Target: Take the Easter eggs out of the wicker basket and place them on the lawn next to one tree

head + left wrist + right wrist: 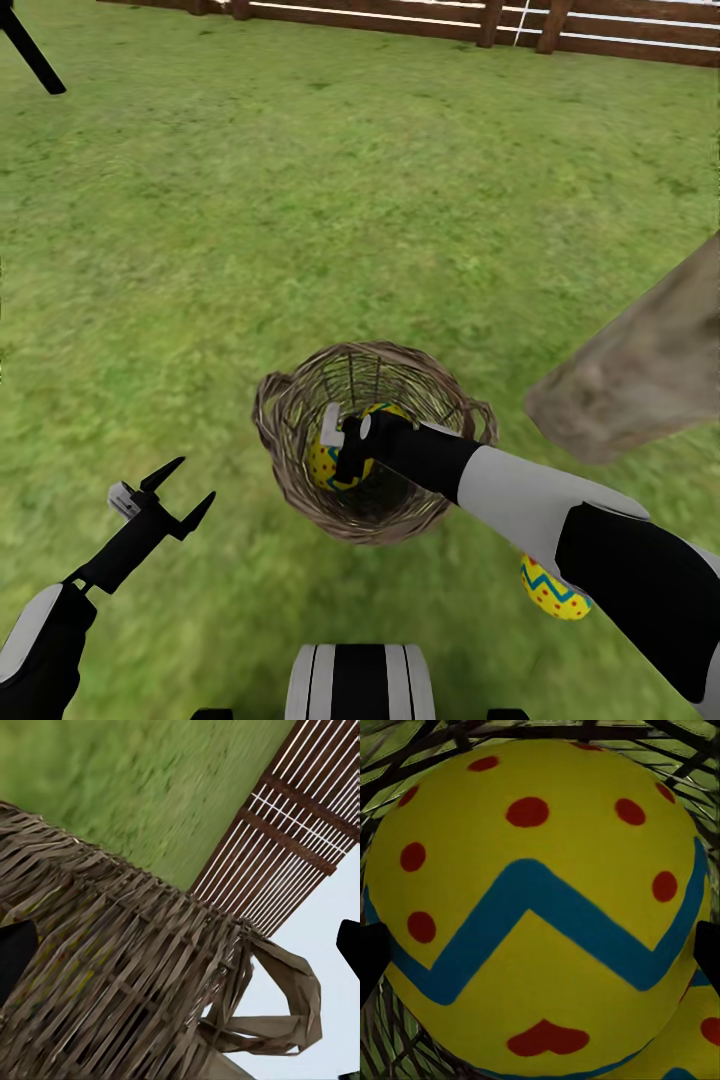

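Right wrist view | glossy rounded egg (536,907) | woven wicker basket (405,1050)

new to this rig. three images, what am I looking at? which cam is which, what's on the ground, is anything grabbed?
These are simulator renders of a wheeled robot with two arms, driven remotely by a person.

The head view looks down from the robot's head. On the mottled green lawn sits a round brown woven wicker basket. The right gripper reaches into it, at a yellow egg with a blue zigzag band and red dots. A second such egg lies on the grass beside a thick grey-brown tree trunk. The open left gripper hovers left of the basket. A brown slatted fence runs behind.

The left wrist camera looks along that gripper: basket weave, a loop handle, fence.

The right wrist camera shows the egg up close between the dark fingertips. Whether it is gripped, I cannot tell.
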You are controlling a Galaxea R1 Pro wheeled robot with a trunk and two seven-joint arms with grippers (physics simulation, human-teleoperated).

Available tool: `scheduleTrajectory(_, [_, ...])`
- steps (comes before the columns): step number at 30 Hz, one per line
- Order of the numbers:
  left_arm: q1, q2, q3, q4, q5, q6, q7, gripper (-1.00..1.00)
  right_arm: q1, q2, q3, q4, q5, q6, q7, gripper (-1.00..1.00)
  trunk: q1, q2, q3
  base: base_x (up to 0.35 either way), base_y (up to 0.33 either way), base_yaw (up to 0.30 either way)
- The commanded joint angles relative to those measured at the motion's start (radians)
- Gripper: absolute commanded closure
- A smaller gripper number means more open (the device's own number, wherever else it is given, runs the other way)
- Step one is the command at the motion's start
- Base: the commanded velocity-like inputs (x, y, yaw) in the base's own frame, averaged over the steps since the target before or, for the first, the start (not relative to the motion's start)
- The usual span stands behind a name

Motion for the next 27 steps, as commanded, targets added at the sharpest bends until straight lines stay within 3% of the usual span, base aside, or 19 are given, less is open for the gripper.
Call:
scheduleTrajectory(1, [-0.001,0.0,0.001,0.001,-0.01,0.004,-0.009,-1.0,-0.001,-0.001,0.003,-0.001,-0.001,0.005,-0.002,1.0,-0.001,0.0,0.003,0.0,0.0,0.0])
scheduleTrajectory(22, [-0.001,0.0,0.001,0.001,-0.01,0.004,-0.009,-1.0,-0.001,-0.003,0.003,0.0,-0.001,0.005,-0.002,1.0,-0.005,0.002,0.042,0.0,0.0,0.0])
scheduleTrajectory(27, [-0.001,0.0,0.001,0.001,-0.011,0.004,-0.009,-1.0,-0.001,-0.003,0.004,0.001,-0.001,0.005,-0.002,1.0,-0.007,0.004,0.061,0.0,0.0,0.0])
